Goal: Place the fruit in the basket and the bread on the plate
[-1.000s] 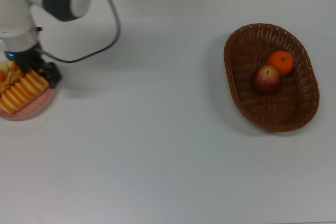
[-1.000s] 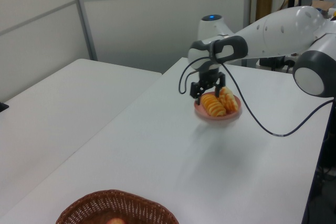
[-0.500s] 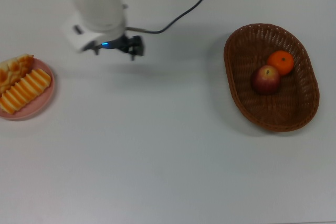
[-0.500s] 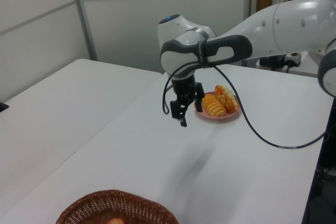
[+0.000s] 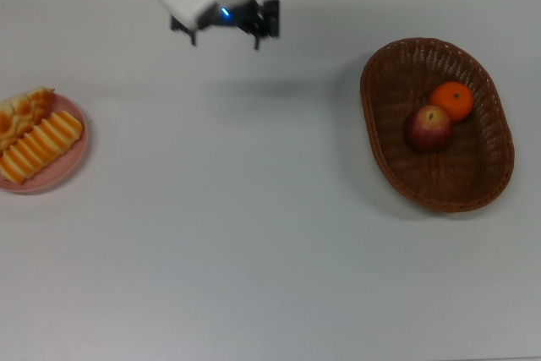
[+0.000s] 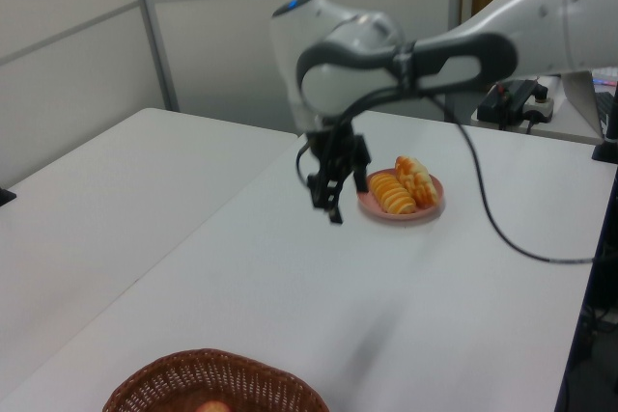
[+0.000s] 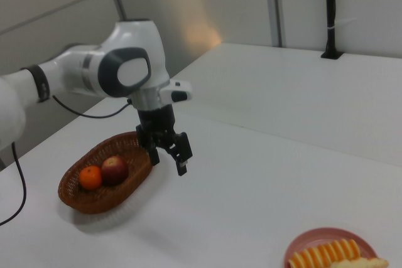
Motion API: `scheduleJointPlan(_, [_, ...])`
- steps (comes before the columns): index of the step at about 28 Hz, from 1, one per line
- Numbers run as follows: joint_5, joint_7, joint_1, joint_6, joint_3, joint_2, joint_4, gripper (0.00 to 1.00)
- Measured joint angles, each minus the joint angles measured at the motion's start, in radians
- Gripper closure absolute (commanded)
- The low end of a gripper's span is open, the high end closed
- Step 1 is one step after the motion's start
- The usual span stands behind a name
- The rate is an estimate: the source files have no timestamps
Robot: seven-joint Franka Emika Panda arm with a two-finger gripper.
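1. Fruit first, top view: glossy apple (image 5: 428, 128) and tangerine (image 5: 452, 100) sit in the woven wicker basket (image 5: 397, 166) at 3 o'clock; striped roll (image 5: 38, 147) and lumpy croissant (image 5: 19, 113) lie on the pink plate (image 5: 59, 173) at 9 o'clock.
2. Left view: my gripper (image 6: 332, 202) hangs above the table (image 6: 290, 287), jaws spread, holding nothing.
3. Right view: my fingers (image 7: 183, 153) are beside the basket's rim, apart from it.
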Motion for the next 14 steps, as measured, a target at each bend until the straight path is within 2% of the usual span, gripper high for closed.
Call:
scheduleJointPlan(6, [0.0,-0.059,-0.076,-0.047,0.014,-0.082,-0.002,0.0])
scheduleJointPlan(10, [0.0,-0.062,-0.107,-0.053,0.031,-0.102,-0.003,0.0])
scheduleJointPlan(14, [0.0,-0.062,-0.139,-0.053,0.07,-0.103,-0.004,0.0])
